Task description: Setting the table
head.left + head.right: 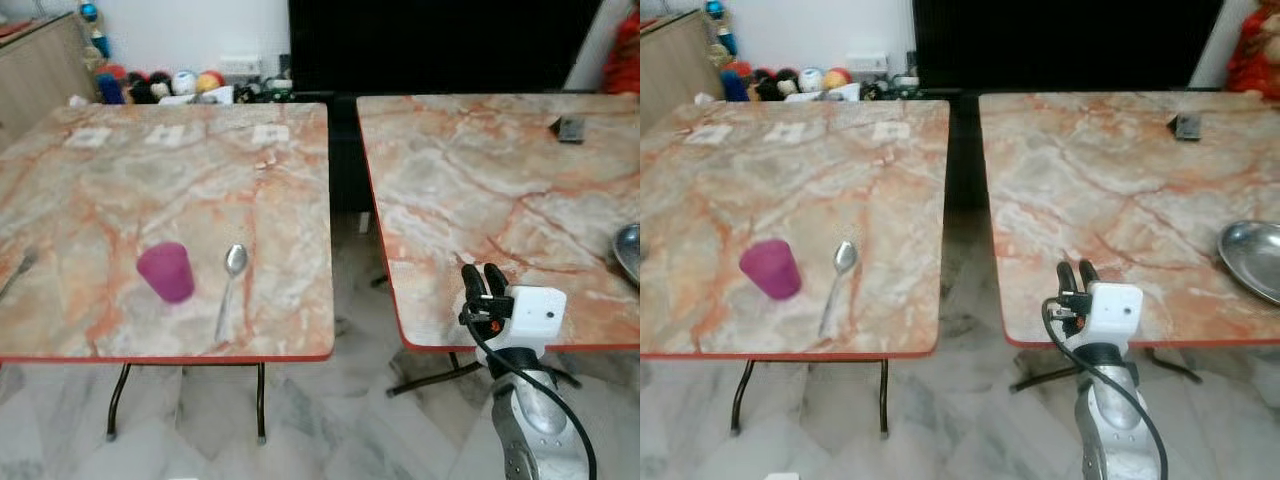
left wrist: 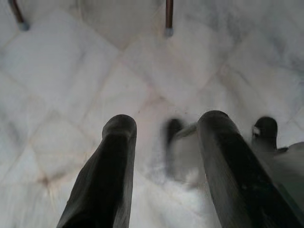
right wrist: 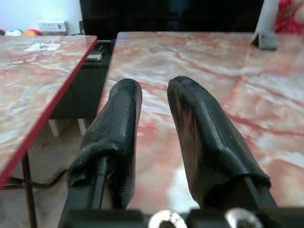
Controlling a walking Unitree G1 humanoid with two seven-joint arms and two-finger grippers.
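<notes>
While the right gripper [image 1: 482, 275] hovers over the near edge of the right table [image 1: 1120, 180], its jaws stand slightly apart and empty. Cup [image 1: 166, 271] and spoon [image 1: 231, 285] lie side by side on the left table [image 1: 150, 190]; a plate [image 1: 1252, 258] sits at the right table's edge. Left gripper [image 2: 164, 156] hangs above the floor [image 2: 71, 71], jaws apart, empty.

Head eyes overlook tables [image 1: 200, 200]; left wrist floorward.

Two marble-patterned tables [image 1: 170, 180] are standing side by side on a pale tiled floor [image 1: 330, 420], facing a white wall [image 1: 190, 30].
</notes>
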